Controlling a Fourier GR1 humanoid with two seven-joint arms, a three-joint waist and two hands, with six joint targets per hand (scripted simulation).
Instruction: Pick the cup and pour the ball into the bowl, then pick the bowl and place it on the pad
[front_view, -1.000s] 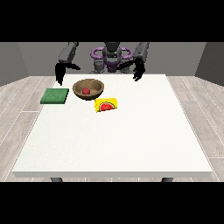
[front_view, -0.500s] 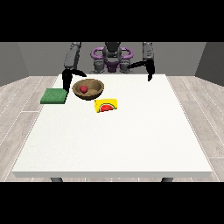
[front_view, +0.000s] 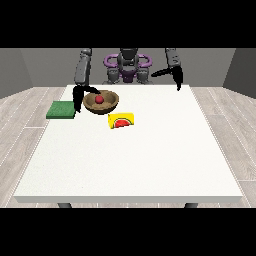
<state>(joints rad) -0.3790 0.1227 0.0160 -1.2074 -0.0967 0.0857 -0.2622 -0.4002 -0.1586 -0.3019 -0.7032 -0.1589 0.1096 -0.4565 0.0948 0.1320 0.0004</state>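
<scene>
The hand at the view's left (front_view: 79, 96) hangs at the left rim of the bowl (front_view: 111, 105), its fingers pointing down beside the rim and one dark finger reaching along the bowl's far edge; whether they pinch the rim I cannot tell. The bowl is brown and holds the red ball (front_view: 99, 99). Just left of that hand lies the green pad (front_view: 61, 109), apart from the bowl. In front of the bowl lies the yellow cup (front_view: 122, 120) on its side, close by. The hand at the view's right (front_view: 176, 76) hangs over the table's (front_view: 130, 160) far right edge, fingers straight and pointing down, holding nothing.
</scene>
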